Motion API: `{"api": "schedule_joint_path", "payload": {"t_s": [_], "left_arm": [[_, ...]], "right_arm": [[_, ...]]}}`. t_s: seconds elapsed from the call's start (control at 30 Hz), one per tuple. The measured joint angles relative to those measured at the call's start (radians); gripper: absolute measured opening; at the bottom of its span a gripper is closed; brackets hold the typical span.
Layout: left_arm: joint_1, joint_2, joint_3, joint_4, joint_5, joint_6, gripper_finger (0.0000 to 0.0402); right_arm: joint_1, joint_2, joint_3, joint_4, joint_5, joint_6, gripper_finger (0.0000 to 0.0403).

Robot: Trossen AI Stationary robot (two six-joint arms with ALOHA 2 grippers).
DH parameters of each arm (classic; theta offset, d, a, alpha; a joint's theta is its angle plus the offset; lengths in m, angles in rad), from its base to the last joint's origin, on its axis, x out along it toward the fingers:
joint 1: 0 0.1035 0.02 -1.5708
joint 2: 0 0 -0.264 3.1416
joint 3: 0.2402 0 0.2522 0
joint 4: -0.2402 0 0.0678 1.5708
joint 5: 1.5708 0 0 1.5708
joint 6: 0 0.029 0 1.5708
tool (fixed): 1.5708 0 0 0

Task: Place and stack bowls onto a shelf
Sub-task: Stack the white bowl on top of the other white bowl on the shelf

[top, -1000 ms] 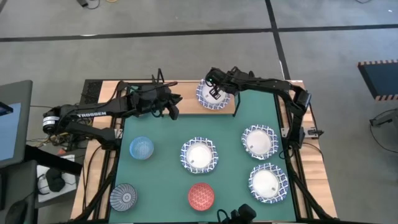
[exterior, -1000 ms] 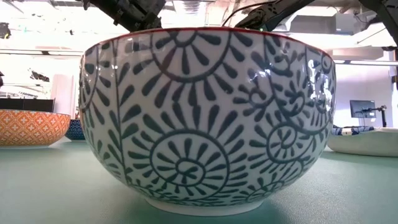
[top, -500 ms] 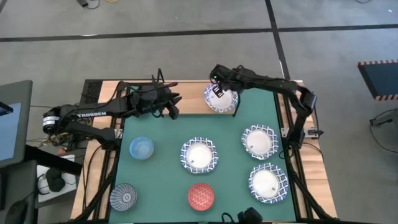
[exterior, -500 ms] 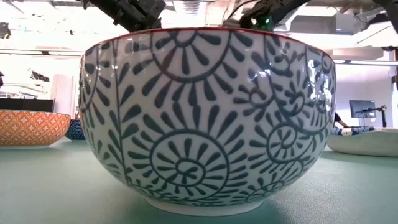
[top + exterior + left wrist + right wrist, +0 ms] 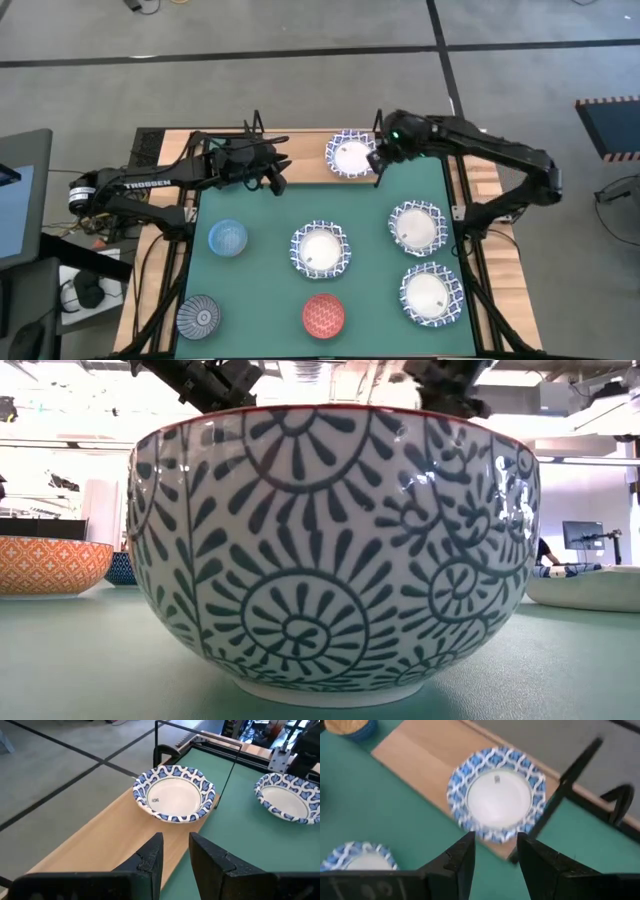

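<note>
A white bowl with a blue lattice rim (image 5: 350, 155) (image 5: 174, 794) (image 5: 496, 794) rests by its base on the right end of the wooden shelf (image 5: 300, 165) (image 5: 100, 845). My right gripper (image 5: 381, 162) (image 5: 495, 842) hangs open just right of that bowl and above it, with nothing between its fingers. My left gripper (image 5: 277, 178) (image 5: 175, 842) is open over the middle of the shelf, pointing at the bowl, and touches nothing. On the green mat (image 5: 270, 290) stand three more white bowls (image 5: 320, 250) (image 5: 416, 227) (image 5: 430, 293) and light blue (image 5: 227, 237), red (image 5: 323, 315) and grey-blue patterned (image 5: 198, 316) ones.
Thin black wire uprights (image 5: 227, 770) (image 5: 565, 790) rise at the shelf's right end, between the bowl and my right gripper. The shelf's left and middle part (image 5: 235, 145) lies under my left arm. In the low view the red-rimmed patterned bowl (image 5: 330, 550) fills most of the picture.
My right gripper has let go of the white bowl on the shelf's right end. It has risen and drawn back toward the table's right edge, rolling as it went. The bowl stays on the shelf, shifted slightly rightward. My left arm has kept still.
</note>
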Motion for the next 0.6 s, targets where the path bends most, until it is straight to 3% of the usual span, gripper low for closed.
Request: {"api": "schedule_joint_path", "payload": {"t_s": [0.3,0.47,0.6], "left_arm": [[0.0,0.0,0.0,0.0,0.022,0.02,0.0079],[0.0,0.0,0.0,0.0,0.048,0.02,0.0079],[0.0,0.0,0.0,0.0,0.048,0.02,0.0079]], "right_arm": [[0.122,-0.176,-0.323,-0.091,-0.003,0.318,0.0171],[0.179,-0.201,-0.451,-0.185,-0.008,0.437,0.0171],[0.154,-0.202,-0.553,-0.217,-0.028,0.499,0.0171]]}}
